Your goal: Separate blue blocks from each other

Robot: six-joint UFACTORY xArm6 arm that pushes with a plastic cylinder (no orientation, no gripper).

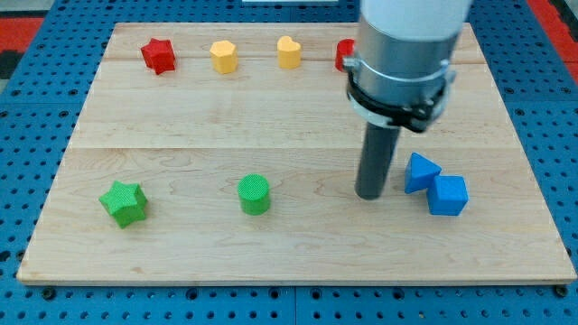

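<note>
Two blue blocks touch each other at the view's lower right: a blue triangular block (420, 171) and a blue cube (448, 195) just right of and below it. My tip (369, 193) rests on the board just left of the blue triangular block, a short gap apart from it. The rod rises into the arm's grey body at the view's top.
A wooden board (181, 126) holds a red star (158, 55), a yellow hexagonal block (223, 56), a yellow heart (288, 51) and a partly hidden red block (343, 54) along the top. A green star (124, 202) and a green cylinder (255, 194) sit at the lower left.
</note>
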